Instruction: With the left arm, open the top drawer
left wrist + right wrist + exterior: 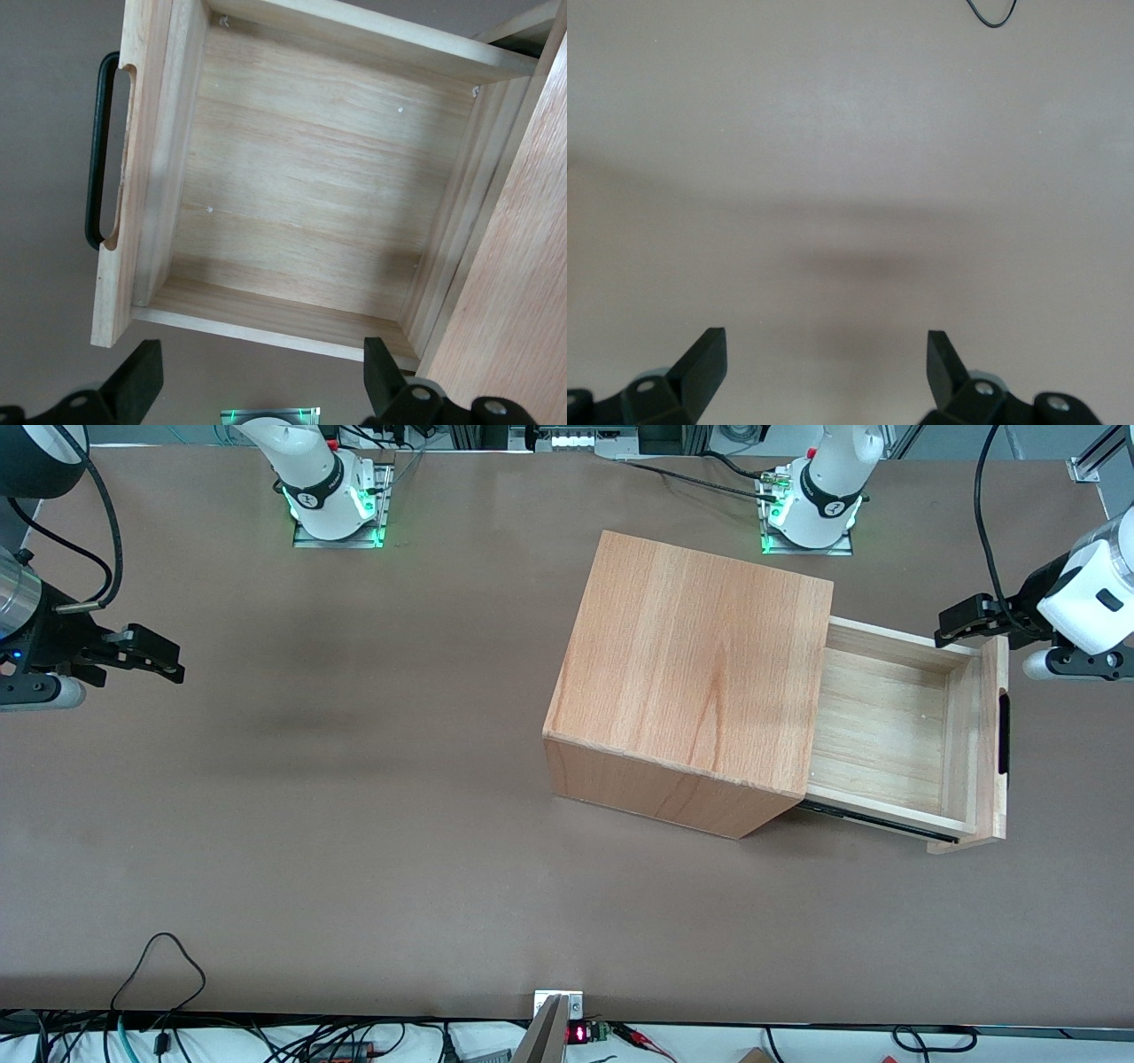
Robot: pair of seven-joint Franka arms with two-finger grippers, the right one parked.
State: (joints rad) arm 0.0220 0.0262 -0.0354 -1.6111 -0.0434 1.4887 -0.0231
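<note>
The top drawer [895,731] stands pulled well out of the wooden cabinet [695,677], which sits on the desk [354,824] toward the working arm's end, roughly midway between the desk's near and far edges. Its pale plank floor lies fully exposed and holds nothing. The flat front panel [992,744] faces the working arm's end of the desk, and the long black bar handle [1004,733] runs along that panel, its long axis parallel to the panel and across the drawer's line of travel.

The left arm [1094,593] reaches in from that same end of the desk, and its gripper [957,622] hangs above the drawer's corner farther from the front camera, just beside the front panel's upper edge. The fingers [142,376] are spread wide with nothing between them, and they touch neither handle nor panel. From the gripper, the handle lies below and nearer to the front camera, along the panel.

Judging from how far the drawer stands out, the opening looks essentially done; any further pull would run straight away from the cabinet toward the working arm's end.
</note>
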